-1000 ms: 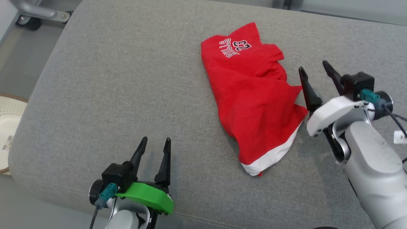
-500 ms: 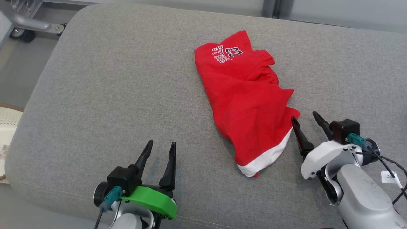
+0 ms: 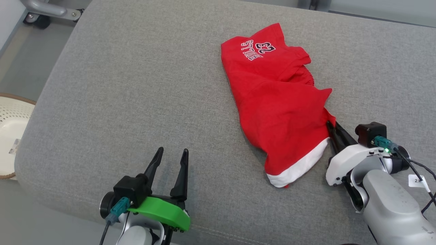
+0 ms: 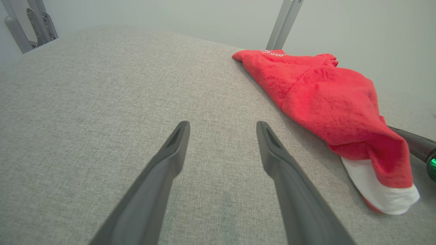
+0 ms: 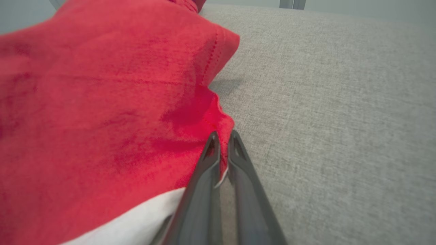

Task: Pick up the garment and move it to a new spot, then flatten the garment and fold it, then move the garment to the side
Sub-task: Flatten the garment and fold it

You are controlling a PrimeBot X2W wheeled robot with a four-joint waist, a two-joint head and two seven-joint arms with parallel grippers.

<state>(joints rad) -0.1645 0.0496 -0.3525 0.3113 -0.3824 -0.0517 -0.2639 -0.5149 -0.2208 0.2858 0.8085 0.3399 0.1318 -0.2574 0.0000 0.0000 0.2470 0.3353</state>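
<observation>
Red garment [image 3: 276, 98] crumpled on the right half of the grey cushion [image 3: 136, 85], printed end far, white band near. Right hand [image 3: 332, 127] pinched narrow on the garment's red right edge, just above the white band, low against the cushion. Left hand [image 3: 172, 149] spread wide over bare cushion at the near left, well apart from the garment. Off the cushion: pale perforated basket [image 3: 12, 129] at far left, grey wheeled frame [image 3: 47, 12] at top left. White tag [image 3: 417, 180] beside the right wrist.
</observation>
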